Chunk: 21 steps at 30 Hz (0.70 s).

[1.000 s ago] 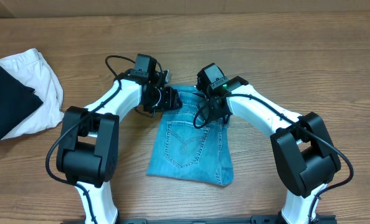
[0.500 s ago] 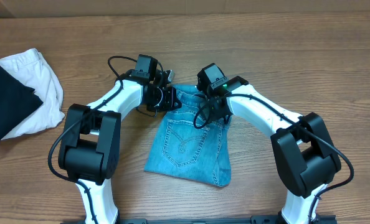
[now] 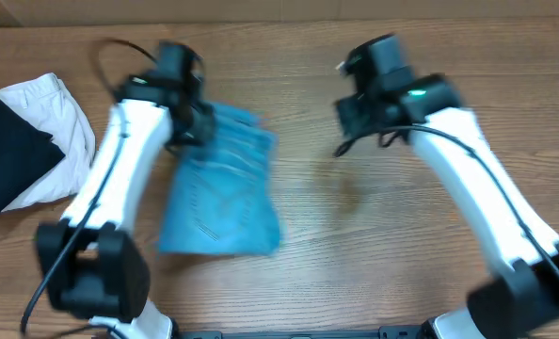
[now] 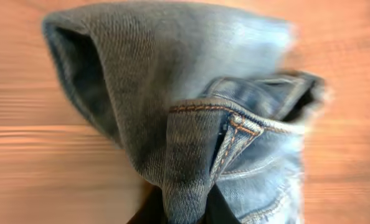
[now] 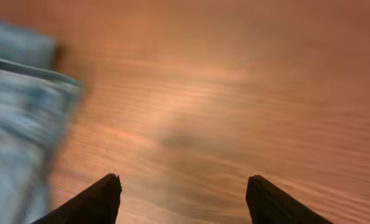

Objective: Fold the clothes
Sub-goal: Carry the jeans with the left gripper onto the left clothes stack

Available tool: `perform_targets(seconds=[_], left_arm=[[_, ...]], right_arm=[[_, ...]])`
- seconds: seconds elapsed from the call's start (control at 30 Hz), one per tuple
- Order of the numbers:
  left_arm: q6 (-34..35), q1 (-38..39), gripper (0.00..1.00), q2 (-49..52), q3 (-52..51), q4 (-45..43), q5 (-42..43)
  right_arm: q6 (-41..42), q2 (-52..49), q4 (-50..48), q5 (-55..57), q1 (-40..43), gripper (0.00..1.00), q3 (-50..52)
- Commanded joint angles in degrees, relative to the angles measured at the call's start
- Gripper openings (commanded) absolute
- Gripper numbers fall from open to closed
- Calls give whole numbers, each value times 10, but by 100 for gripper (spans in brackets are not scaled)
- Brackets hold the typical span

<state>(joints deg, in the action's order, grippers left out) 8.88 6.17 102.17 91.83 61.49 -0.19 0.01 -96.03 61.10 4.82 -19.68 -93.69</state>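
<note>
You had the jeans (image 3: 218, 188) lifted in your left gripper, left of centre; a garment pile (image 3: 58, 141) lay farther left.

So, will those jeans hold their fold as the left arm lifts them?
Probably not: the jeans bunch and sag around the pinch of the left gripper, so they look floppy. The denim looks thick, so likely heavyish, and the folded layers may slide apart.

Bright, even light; heavy motion blur

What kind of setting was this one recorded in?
Probably a robot lab workbench: a wood-grain table, two white arms working over it, with jeans and folded garments as practice laundry.
</note>
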Motion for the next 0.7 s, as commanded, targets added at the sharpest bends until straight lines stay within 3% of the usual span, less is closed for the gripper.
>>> perform_targets(seconds=[0.0, 0.13, 0.4, 0.67], left_arm=[[-59, -36, 4, -52, 81, 29, -124], [-107, -88, 4, -63, 150, 46, -153], [-134, -188, 4, -63, 212, 16, -137], [-139, -311, 4, -63, 227, -4, -21]], right_arm=[[2, 42, 15, 5, 26, 69, -13], [2, 60, 43, 5, 54, 69, -13], [2, 61, 74, 5, 71, 68, -12], [2, 61, 77, 5, 71, 69, -12]])
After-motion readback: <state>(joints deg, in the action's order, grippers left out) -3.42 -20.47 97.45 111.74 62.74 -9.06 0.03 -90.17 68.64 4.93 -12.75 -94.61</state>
